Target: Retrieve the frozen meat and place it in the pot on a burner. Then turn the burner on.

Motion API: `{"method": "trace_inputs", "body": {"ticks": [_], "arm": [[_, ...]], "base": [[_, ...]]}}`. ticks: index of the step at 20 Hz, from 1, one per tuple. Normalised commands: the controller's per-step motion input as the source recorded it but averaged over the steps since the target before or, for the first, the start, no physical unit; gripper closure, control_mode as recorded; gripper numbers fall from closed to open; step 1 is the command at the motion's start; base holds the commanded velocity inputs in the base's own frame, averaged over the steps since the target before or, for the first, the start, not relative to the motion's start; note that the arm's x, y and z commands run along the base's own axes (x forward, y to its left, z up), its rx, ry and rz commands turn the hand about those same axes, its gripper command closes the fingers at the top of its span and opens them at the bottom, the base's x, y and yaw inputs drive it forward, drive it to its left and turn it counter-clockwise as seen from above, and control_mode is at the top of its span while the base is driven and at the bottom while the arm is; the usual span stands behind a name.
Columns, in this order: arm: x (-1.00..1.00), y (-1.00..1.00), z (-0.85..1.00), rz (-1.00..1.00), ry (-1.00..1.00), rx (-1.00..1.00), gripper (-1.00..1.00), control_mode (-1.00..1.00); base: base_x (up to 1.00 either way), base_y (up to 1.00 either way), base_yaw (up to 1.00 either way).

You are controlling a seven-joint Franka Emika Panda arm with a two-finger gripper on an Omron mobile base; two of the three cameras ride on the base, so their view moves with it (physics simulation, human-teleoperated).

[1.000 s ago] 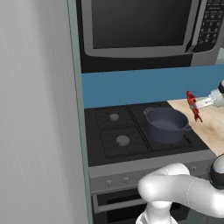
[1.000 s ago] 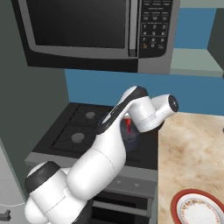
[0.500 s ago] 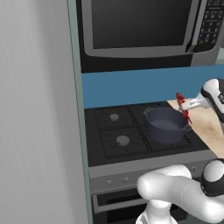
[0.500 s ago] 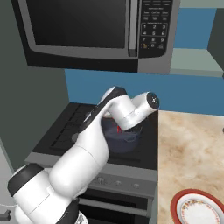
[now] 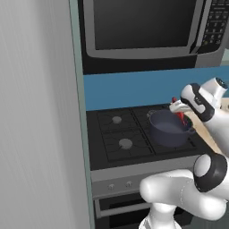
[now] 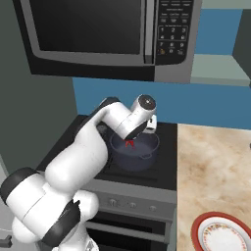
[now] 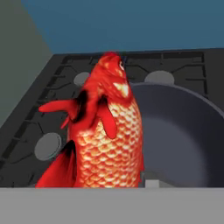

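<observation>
The frozen meat [image 7: 109, 131] is a red-orange scaly fish-shaped chunk, and my gripper [image 5: 178, 109] is shut on it. It hangs tail-down just above the pot's right rim in the left base view. The pot [image 5: 166, 129] is round, glossy and dark blue-grey, and stands on the front right burner of the black stove. In the right base view a red tip of the meat [image 6: 129, 143] shows under my hand, over the pot [image 6: 136, 152]. In the hand view the pot [image 7: 183, 131] lies behind and right of the meat, which hides my fingertips.
The two left burners [image 5: 117, 120] [image 5: 125, 143] are bare. A microwave [image 5: 143, 27] hangs low over the stove. A tall grey panel [image 5: 36, 112] walls the left side. A beige counter [image 6: 215, 162] with a red-rimmed plate [image 6: 220, 235] lies to the right.
The arm has swung left from over the counter to over the pot, carrying the frozen meat with it. The pot has not moved.
</observation>
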Motion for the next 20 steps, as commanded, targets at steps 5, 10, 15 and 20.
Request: {"method": "trace_inputs", "body": {"ticks": [5,10,15,20], "arm": [[0.21,-0.02,-0.29,-0.21,0.01,-0.13,1.0,-1.0],[0.24,-0.01,-0.28,-0.14,0.04,-0.05,1.0,-1.0],[0.24,0.0,-0.26,-0.11,0.03,-0.02,1.0,-1.0],[0.05,-0.01,-0.06,-0.01,0.03,0.0,1.0,-1.0]], "base": [[0.0,0.0,0.0],[0.0,0.0,0.0],[0.0,0.0,0.0],[0.0,0.0,0.0]]}}
